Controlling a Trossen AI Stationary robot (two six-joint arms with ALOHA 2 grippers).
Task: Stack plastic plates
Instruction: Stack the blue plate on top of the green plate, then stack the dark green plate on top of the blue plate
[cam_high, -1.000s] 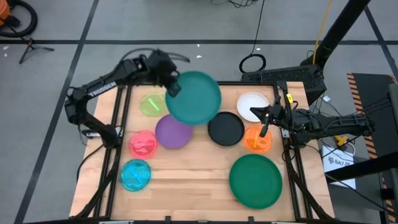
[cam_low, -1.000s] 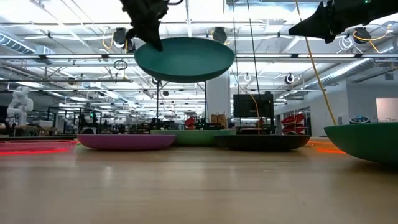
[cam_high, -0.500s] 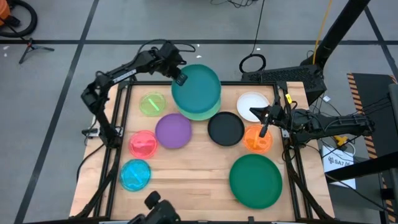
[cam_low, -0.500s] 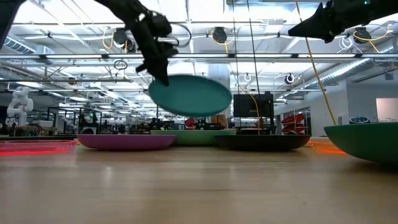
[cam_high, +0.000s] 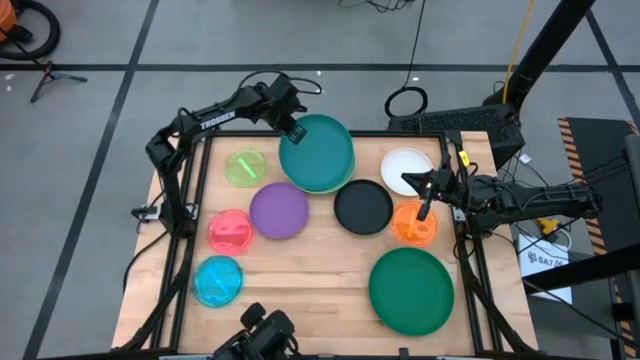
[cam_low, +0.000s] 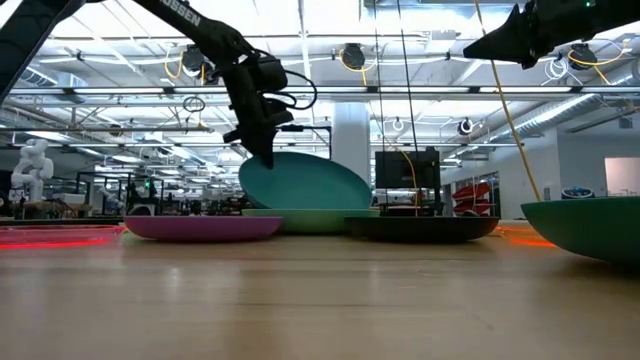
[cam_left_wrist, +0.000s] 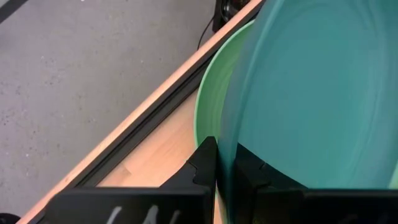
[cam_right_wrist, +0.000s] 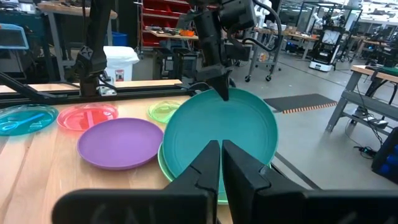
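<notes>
My left gripper (cam_high: 293, 128) is shut on the large teal plate (cam_high: 320, 150), which sits tilted over the light green plate (cam_high: 328, 188) at the table's far middle. The light green plate's rim also shows in the left wrist view (cam_left_wrist: 208, 106). My right gripper (cam_high: 405, 178) hangs shut in the air above the white plate (cam_high: 405, 162) and the orange plate (cam_high: 415, 226), touching nothing. The purple (cam_high: 278, 210), black (cam_high: 362, 206), dark green (cam_high: 411, 290), pink (cam_high: 231, 232), blue (cam_high: 217, 280) and yellow-green (cam_high: 245, 167) plates lie flat on the table. My left gripper pinches the teal plate's rim (cam_left_wrist: 227, 146) on its far-left side, one finger (cam_left_wrist: 204, 163) outside and the other (cam_left_wrist: 252, 171) inside the plate. The fingers come slanting down from the far left. The held side (cam_low: 262, 165) is raised, and the opposite edge (cam_low: 365, 200) is down on the light green plate.
The table has a raised dark frame along its edges (cam_high: 196, 170). A dark object (cam_high: 265, 328) stands at the near edge. Bare wood (cam_high: 300, 275) lies between the blue and dark green plates.
My left gripper has moved down and a little toward the table's right, carrying the teal plate. The plate was held high and nearly level. It has come down tilted onto the light green plate, its right edge lowest. The dark object has appeared at the near edge.
</notes>
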